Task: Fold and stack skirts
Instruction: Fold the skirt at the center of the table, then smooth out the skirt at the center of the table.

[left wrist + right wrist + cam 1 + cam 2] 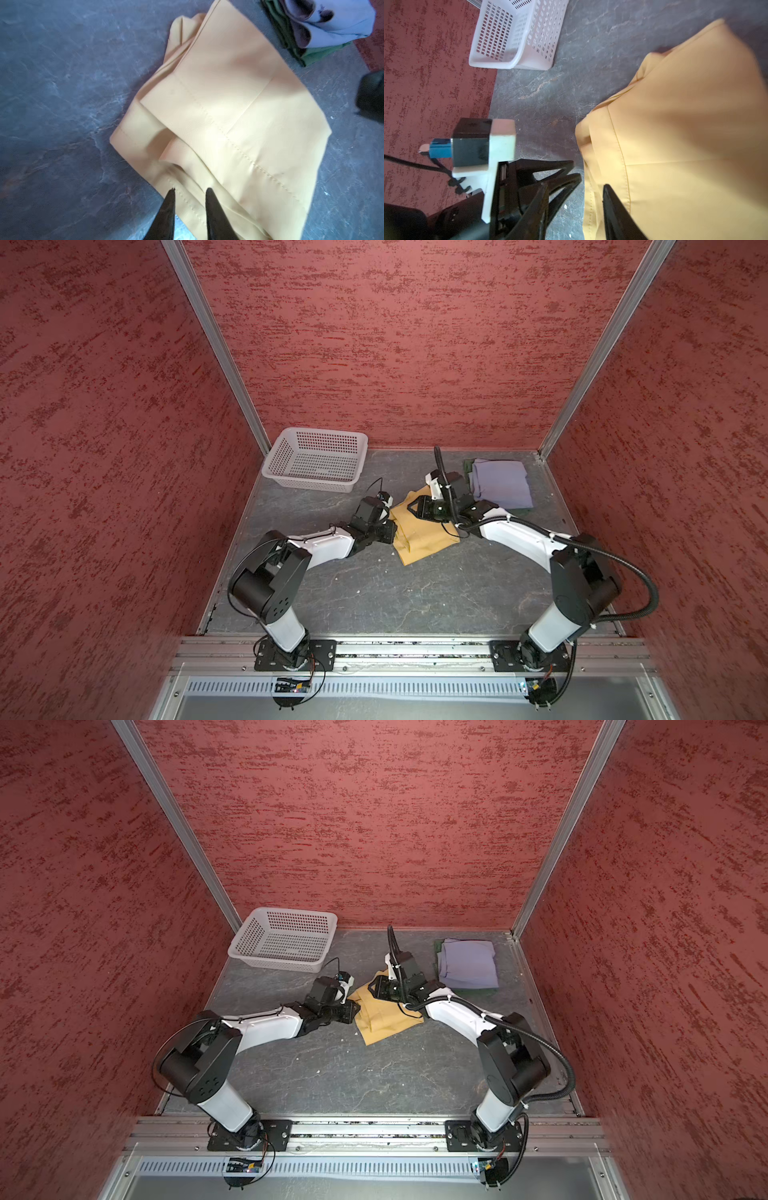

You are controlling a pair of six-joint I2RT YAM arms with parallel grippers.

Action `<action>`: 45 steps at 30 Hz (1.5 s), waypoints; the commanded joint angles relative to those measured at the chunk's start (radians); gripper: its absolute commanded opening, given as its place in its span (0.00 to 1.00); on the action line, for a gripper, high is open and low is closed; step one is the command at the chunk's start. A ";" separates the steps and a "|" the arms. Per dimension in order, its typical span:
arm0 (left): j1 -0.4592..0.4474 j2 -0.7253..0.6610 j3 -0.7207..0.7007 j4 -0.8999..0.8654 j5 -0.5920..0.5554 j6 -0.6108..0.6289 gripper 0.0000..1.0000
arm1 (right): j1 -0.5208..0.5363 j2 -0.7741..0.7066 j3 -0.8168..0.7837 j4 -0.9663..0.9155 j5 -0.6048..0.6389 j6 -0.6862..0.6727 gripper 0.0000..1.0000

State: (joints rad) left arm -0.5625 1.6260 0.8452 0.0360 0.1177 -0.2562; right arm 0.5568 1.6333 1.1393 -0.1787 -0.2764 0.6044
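Left end effector at mustard skirt

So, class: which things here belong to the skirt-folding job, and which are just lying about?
Job:
yellow skirt, mid-table
lavender skirt, folded
green skirt, under the lavender one

Lying about:
basket, white, nothing in it

Mottled red walls and aluminium posts enclose a grey stone-patterned tabletop.

Skirts: three. Mustard skirt, lavender skirt, green skirt. Basket: one. Arms: two. Left arm, right arm.
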 commanded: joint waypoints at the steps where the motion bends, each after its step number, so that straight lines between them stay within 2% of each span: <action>1: 0.010 -0.051 0.019 -0.060 -0.041 0.034 0.29 | 0.000 -0.015 -0.006 -0.104 0.055 -0.106 0.40; 6: 0.015 -0.011 0.112 -0.083 -0.024 0.051 0.30 | 0.000 -0.006 -0.113 -0.025 0.020 -0.074 0.25; 11: -0.014 0.094 0.212 -0.066 0.001 0.043 0.30 | 0.017 0.000 -0.239 0.079 -0.027 -0.009 0.16; 17: -0.050 0.216 0.266 -0.043 0.007 0.021 0.29 | 0.023 0.015 -0.335 0.100 0.013 0.012 0.11; 27: -0.033 0.331 0.229 -0.018 -0.027 -0.035 0.27 | 0.022 0.041 -0.380 0.083 0.051 -0.006 0.08; 30: -0.034 0.318 0.221 -0.021 -0.029 -0.022 0.27 | 0.023 -0.010 -0.365 0.064 0.037 -0.059 0.10; 32: -0.037 0.298 0.219 -0.028 -0.031 -0.013 0.27 | 0.022 -0.061 -0.343 0.046 0.040 -0.097 0.16; 36: -0.056 0.238 0.219 -0.045 -0.049 0.011 0.28 | -0.001 -0.132 -0.247 -0.057 0.071 -0.189 0.41; 38: -0.073 0.213 0.227 -0.064 -0.063 0.026 0.28 | -0.022 -0.135 -0.193 -0.118 0.115 -0.222 0.48; 41: -0.105 0.176 0.239 -0.094 -0.083 0.047 0.29 | -0.066 -0.130 -0.137 -0.159 0.121 -0.272 0.50; 45: -0.158 0.140 0.243 -0.121 -0.119 0.046 0.29 | -0.159 -0.108 -0.099 -0.171 0.031 -0.277 0.56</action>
State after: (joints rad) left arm -0.6899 1.7966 1.0752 -0.0456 0.0383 -0.2306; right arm 0.4522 1.5127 1.0203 -0.2825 -0.2131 0.3729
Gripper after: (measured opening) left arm 0.290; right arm 0.548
